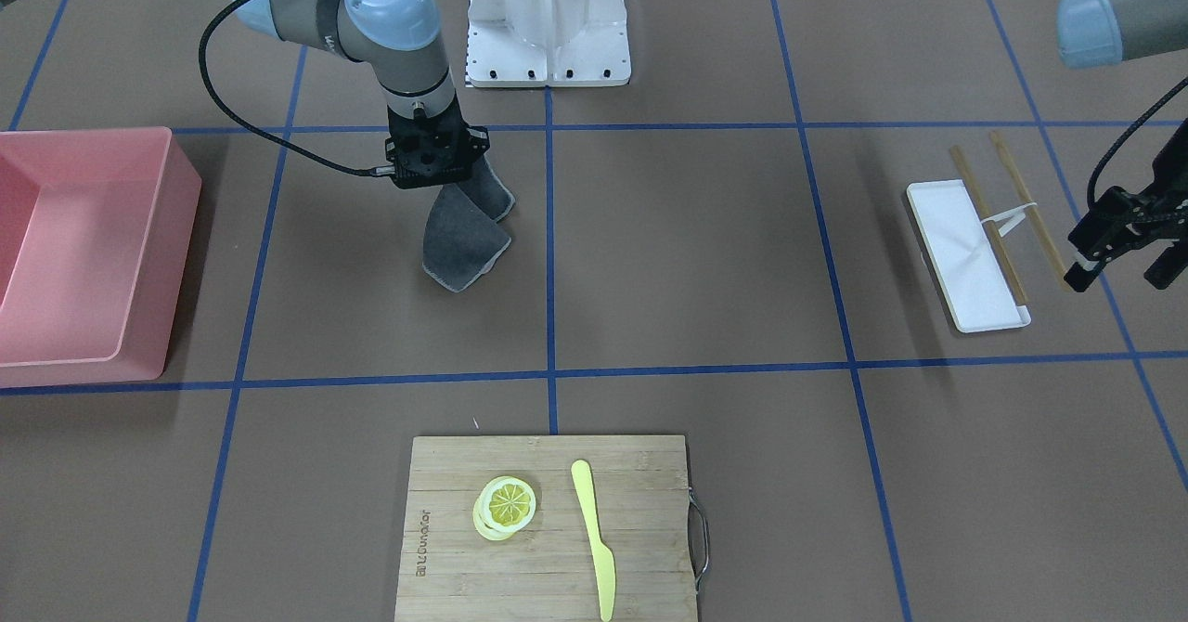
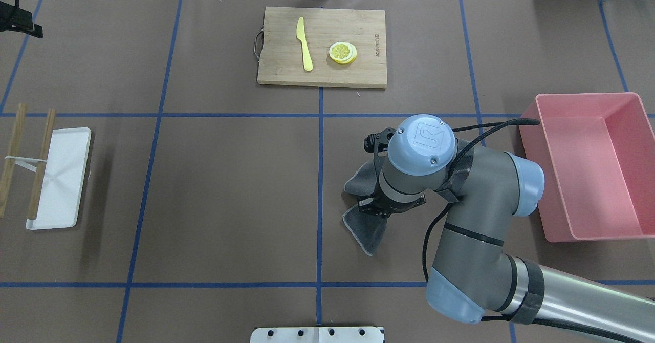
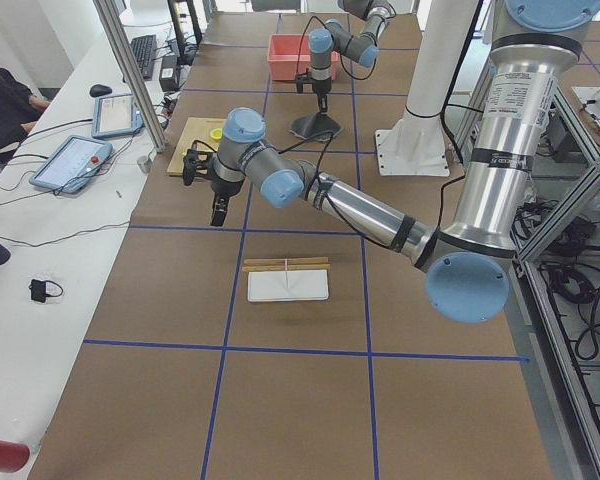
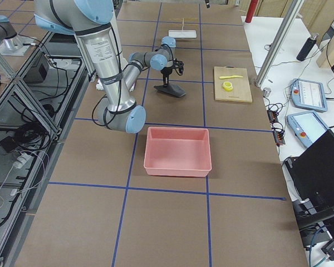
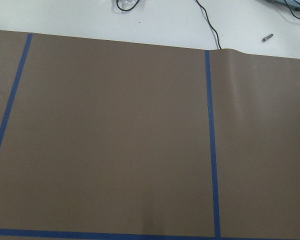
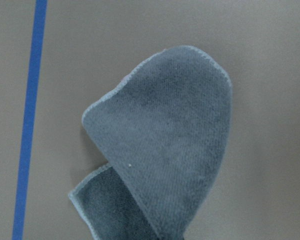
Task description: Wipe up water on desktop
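Right hand point(image 1: 438, 165): closed on the top of a grey cloth point(image 1: 461, 243), its fingers showing above the fabric.
Grey cloth: hung folded from the right hand, its lower edge down at the tabletop point(image 1: 696, 251), near a blue tape line point(image 1: 549, 260).
Left hand point(image 1: 1121, 267): fingers spread apart with nothing between them, hovering above the tabletop.
Tabletop: brown, lay under everything; whether it was wet could not be told.
Pink bin point(image 1: 139, 260): stood well apart from the cloth.
Cutting board point(image 1: 445, 548): carried a lemon slice point(image 1: 509, 503) and a yellow knife point(image 1: 594, 538).
White tray point(image 1: 961, 265): had wooden sticks along one long edge.
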Motion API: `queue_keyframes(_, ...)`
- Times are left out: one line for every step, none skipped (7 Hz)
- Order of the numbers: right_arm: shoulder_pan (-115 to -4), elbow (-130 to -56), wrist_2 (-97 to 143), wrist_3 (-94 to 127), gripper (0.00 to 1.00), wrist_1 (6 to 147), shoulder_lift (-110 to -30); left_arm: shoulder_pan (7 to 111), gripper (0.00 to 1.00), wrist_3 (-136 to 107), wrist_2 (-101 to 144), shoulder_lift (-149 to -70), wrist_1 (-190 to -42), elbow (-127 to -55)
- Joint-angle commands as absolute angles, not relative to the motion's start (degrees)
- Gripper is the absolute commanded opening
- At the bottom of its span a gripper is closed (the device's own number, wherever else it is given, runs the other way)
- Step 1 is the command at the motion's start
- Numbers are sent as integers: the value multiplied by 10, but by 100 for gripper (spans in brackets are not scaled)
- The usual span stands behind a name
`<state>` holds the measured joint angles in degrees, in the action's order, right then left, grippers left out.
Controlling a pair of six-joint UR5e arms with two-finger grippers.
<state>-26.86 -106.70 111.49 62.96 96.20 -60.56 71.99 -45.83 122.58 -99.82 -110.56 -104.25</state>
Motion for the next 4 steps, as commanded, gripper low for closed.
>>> queue_keyframes(-340, -1071, 1128, 597, 0, 976, -623, 721, 98, -440, 1190, -955, -1111, -1035)
queue_keyframes(-381, -1071, 1132, 532, 0, 1015, -624, 741, 98, -348, 1191, -920, -1107, -1034)
queue_keyframes(-420, -1071, 1140, 487, 0, 1051, -623, 762, 98, -252, 1191, -881, -1104, -1027)
queue_keyframes(-458, -1069, 1145, 465, 0, 1056, -625, 792, 98, -205, 1195, -866, -1103, -1019)
